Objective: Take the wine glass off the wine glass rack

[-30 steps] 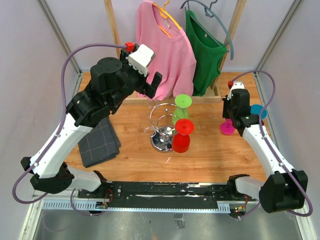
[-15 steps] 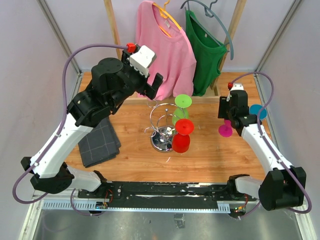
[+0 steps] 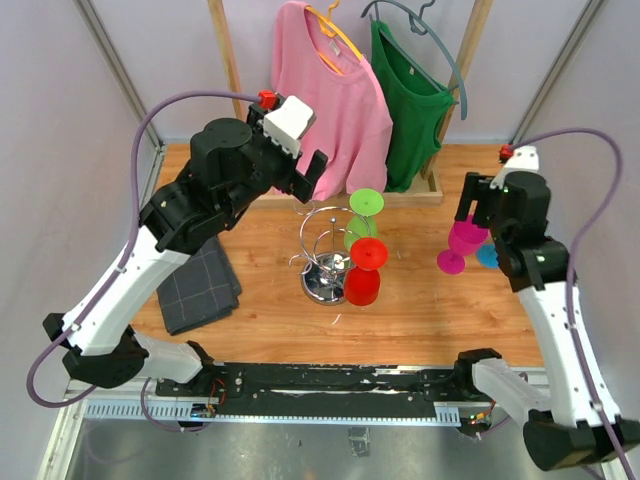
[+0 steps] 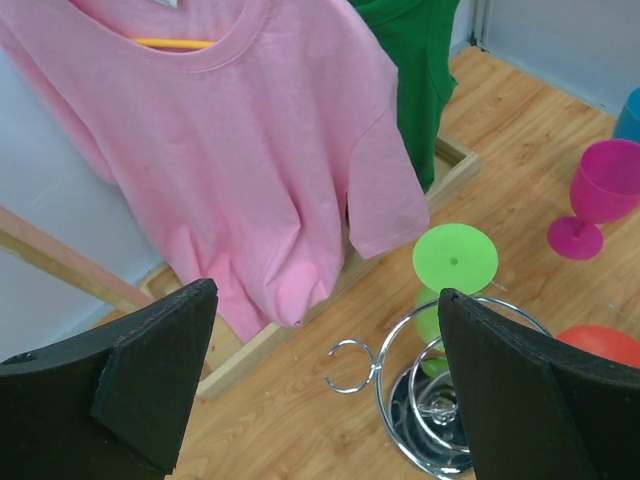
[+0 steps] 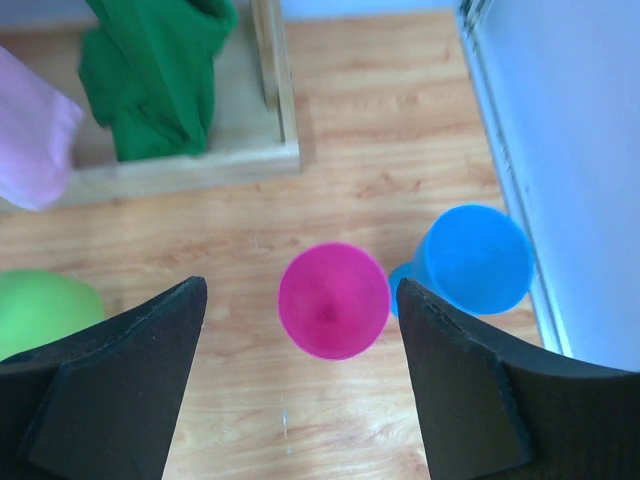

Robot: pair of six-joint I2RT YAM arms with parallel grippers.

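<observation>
We're looking down through the right gripper [image 5: 300, 292] and its jaws are standing wide apart, released, gripping nothing. Directly below them the magenta wine glass [image 5: 333, 300] is standing upright on the table [image 3: 420, 310], near the right edge and well apart from the wine glass rack [image 3: 325, 262]. There's a gap showing between its rim and each finger. Just beside it, closer to the right edge, a blue wine glass [image 5: 472, 258] is also standing upright.

The chrome rack is sitting around the middle of the table. A green wine glass [image 3: 364, 204] is hanging upside down from one of its looping arms, foot up. A red wine glass [image 3: 362, 285] is also foot up at the rack's near right side; we can't tell whether it's hanging or resting on the wood.

The left gripper [image 4: 325, 320] is hovering high above the far side of the rack, jaws fully spread and holding nothing. Its camera is taking in the pink shirt [image 4: 250, 150] on the wooden clothes rack [image 3: 225, 50] at the far edge. A green shirt [image 3: 410, 100] is hanging beside it. A grey folded cloth [image 3: 197, 285] is lying near the left edge.
</observation>
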